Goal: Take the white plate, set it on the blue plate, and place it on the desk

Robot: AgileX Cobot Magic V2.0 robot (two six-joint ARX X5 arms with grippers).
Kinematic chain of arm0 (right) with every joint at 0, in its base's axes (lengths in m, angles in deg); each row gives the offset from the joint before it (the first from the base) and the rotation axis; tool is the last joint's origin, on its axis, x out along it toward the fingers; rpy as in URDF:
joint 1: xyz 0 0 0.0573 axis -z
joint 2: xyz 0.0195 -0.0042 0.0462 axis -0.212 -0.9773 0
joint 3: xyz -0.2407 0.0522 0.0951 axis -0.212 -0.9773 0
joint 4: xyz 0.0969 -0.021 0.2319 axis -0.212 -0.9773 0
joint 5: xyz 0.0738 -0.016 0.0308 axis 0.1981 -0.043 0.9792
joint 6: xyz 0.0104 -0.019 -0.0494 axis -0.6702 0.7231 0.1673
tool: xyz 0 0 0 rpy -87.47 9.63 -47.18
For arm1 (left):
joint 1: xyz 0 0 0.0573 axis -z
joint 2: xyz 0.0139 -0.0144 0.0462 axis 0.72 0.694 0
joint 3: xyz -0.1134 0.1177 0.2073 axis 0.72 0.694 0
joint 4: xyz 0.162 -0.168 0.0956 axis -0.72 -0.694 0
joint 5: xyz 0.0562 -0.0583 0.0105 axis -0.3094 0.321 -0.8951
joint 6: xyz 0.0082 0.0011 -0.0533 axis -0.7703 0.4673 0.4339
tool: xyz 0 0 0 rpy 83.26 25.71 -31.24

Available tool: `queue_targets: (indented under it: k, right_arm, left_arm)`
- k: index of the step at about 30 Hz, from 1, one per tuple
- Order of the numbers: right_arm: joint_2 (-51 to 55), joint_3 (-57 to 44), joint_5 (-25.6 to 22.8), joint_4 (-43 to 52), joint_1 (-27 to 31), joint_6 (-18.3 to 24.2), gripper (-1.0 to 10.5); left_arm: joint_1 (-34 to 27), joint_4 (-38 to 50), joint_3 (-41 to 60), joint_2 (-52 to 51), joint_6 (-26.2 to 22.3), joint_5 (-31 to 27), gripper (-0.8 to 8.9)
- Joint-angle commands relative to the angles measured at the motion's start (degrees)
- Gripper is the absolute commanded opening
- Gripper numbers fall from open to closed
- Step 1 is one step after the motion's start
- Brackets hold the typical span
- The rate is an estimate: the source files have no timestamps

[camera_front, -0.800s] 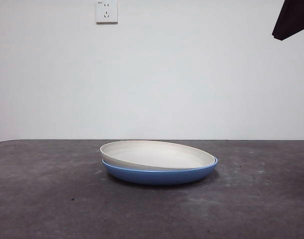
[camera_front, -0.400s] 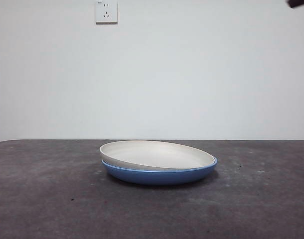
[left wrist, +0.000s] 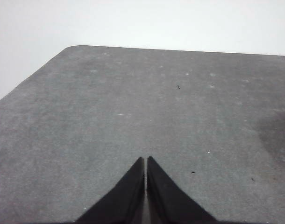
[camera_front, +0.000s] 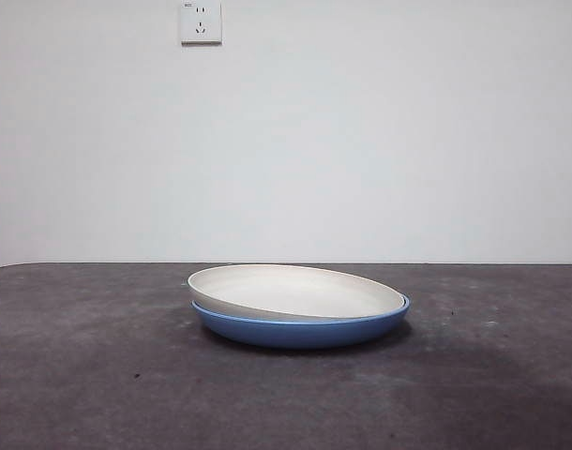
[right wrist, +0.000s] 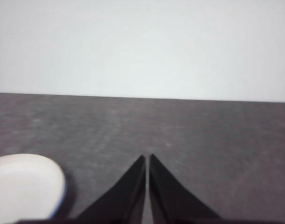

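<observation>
The white plate (camera_front: 291,292) rests slightly tilted inside the blue plate (camera_front: 300,330) in the middle of the desk (camera_front: 80,375). No arm shows in the front view. In the right wrist view my right gripper (right wrist: 146,157) is shut and holds nothing, above bare desk, with the white plate (right wrist: 23,184) and a thin blue edge off to one side, apart from the jaws. My left gripper (left wrist: 146,159) is shut and empty over bare desk (left wrist: 110,107), with neither plate in its view.
A white wall with a power socket (camera_front: 201,22) stands behind the desk. The desk's far corner and edge (left wrist: 67,48) show in the left wrist view.
The dark arm tip at the top right of the front view has risen out of the picture. The plates have not moved.
</observation>
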Motion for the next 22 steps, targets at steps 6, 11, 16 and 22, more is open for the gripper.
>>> queue_targets:
  k: [6, 11, 16, 22]
  right_arm:
    - [7.52, -7.78, -5.84, 1.68, 0.13, -1.38, 0.1]
    - [10.86, -11.43, -6.54, 1.66, 0.13, -1.46, 0.1]
    - [13.22, -14.43, -6.86, 1.64, 0.13, -2.93, 0.1]
    - [13.42, -15.21, -8.28, -1.84, 0.35, -3.65, 0.1]
  left_arm:
    - [-0.13, -0.42, 1.18, -0.15, 0.39, -0.33, 0.1]
    - [-0.13, -0.42, 1.18, -0.15, 0.39, -0.33, 0.1]
    - [-0.13, -0.42, 1.18, -0.15, 0.39, -0.33, 0.1]
    - [-0.13, -0.42, 1.18, -0.15, 0.39, -0.33, 0.1]
